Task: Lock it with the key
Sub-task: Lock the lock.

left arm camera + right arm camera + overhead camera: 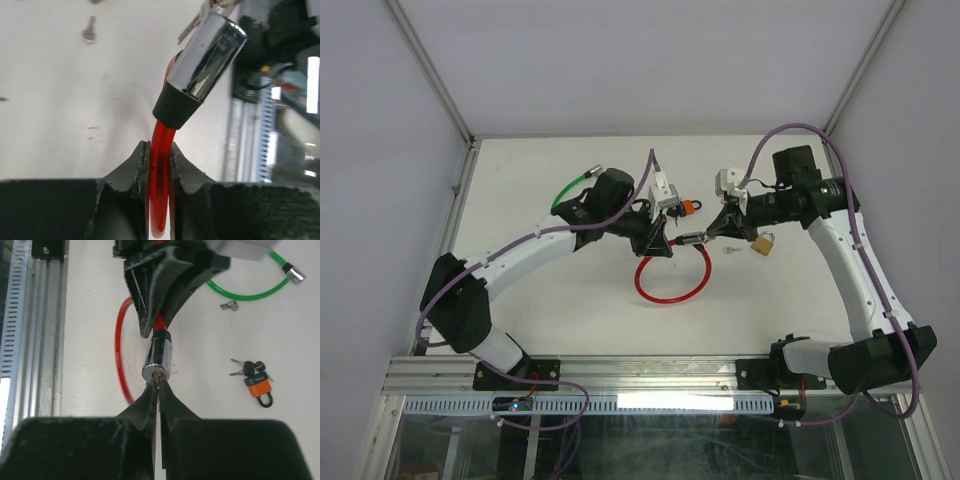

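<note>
First, at the near edge, an aluminium rail carries both arm bases, and the white desk stretches away behind it. Just past the rail the red cable hangs in a loop above the desk, with one end held up. The left tool is clamped on that raised end. Its two black fingers pinch the cable just below the chrome barrel that caps it, so the barrel hangs in the air, pointing toward the right arm. The right tool meets it head-on. Its fingers are pressed together on the key, whose tip sits at the brass keyhole in the barrel's end face; how deep it goes cannot be told. Just beside the right tool, a brass padlock and a small loose key lie on the desk. Farther back rests an orange padlock with black-headed keys at its base. By the left arm's far side curves a green cable.
</note>
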Available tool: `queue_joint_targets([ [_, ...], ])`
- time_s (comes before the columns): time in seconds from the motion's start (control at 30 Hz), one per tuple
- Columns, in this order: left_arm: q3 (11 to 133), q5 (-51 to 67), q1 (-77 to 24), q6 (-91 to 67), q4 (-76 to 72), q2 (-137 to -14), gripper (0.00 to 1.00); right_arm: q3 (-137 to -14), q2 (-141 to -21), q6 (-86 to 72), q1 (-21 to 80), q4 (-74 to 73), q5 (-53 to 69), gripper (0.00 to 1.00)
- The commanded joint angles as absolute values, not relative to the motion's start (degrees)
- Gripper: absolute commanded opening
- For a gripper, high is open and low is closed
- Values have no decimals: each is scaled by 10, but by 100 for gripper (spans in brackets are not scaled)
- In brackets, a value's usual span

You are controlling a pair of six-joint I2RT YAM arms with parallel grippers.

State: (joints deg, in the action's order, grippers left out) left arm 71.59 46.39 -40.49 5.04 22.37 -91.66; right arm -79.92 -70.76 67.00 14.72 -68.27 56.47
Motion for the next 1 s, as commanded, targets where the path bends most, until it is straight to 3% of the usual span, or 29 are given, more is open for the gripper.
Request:
queue_joint_targets([
  [0.0, 655, 119, -456, 139, 177, -801, 0, -816, -720, 533, 138, -673, 692, 0],
  [0.13, 585, 99, -463, 172, 111, -748, 0, -799, -719, 501, 139, -635, 678, 0],
  [0.23, 584, 148, -454, 171, 129, -749, 0, -796, -718, 512, 140, -628, 665, 0],
  [0.37, 607, 396, -400, 125, 166, -779, 0, -792, -700, 605, 150, -653, 653, 0],
  [0.53, 649, 665, -356, 48, 226, -866, 0, -786, -675, 902, 154, -793, 669, 0],
  [0.63, 668, 725, -354, 39, 271, -903, 0, -796, -678, 894, 154, -789, 654, 0],
  [0.77, 680, 634, -353, 63, 310, -905, 0, -810, -676, 805, 151, -749, 633, 0],
  [0.93, 627, 201, -385, 78, 233, -804, 0, -801, -685, 691, 134, -712, 656, 0],
  [0.97, 597, 160, -396, 95, 202, -774, 0, -792, -685, 689, 125, -711, 675, 0],
])
